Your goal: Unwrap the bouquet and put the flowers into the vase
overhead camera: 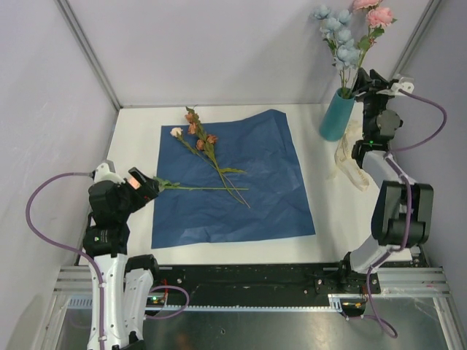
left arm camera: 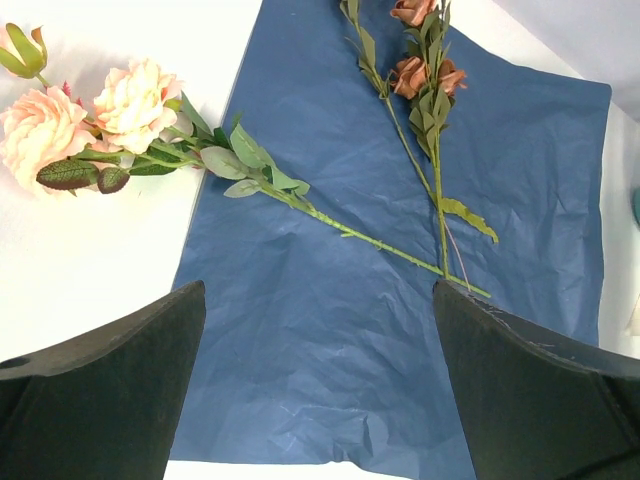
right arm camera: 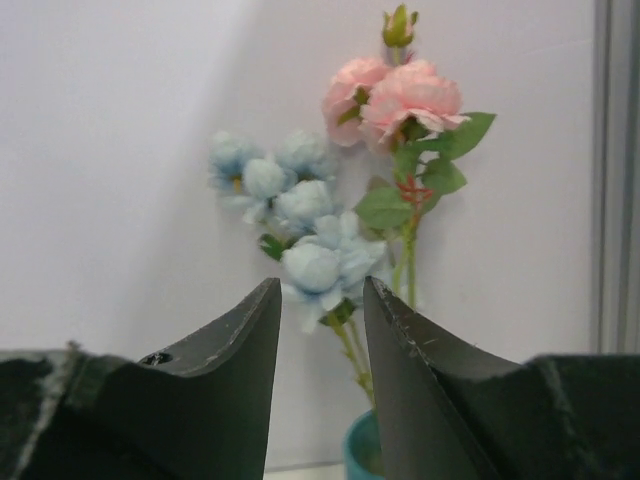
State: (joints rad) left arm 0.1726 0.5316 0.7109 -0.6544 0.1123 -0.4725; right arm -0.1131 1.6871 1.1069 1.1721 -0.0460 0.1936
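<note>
Vase (overhead camera: 336, 117) at far-right table (overhead camera: 139, 149) edge, flowers (overhead camera: 211, 139) on paper (overhead camera: 263, 182)

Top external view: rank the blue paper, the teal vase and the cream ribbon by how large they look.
1. blue paper: by far the largest.
2. teal vase and cream ribbon: similar in extent. The ribbon is thin and tangled, so I would not rank these two.

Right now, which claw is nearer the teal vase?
Right. The right claw hovers beside the mouth of the vase; the left claw is across the blue paper, by the stems lying there.
</note>
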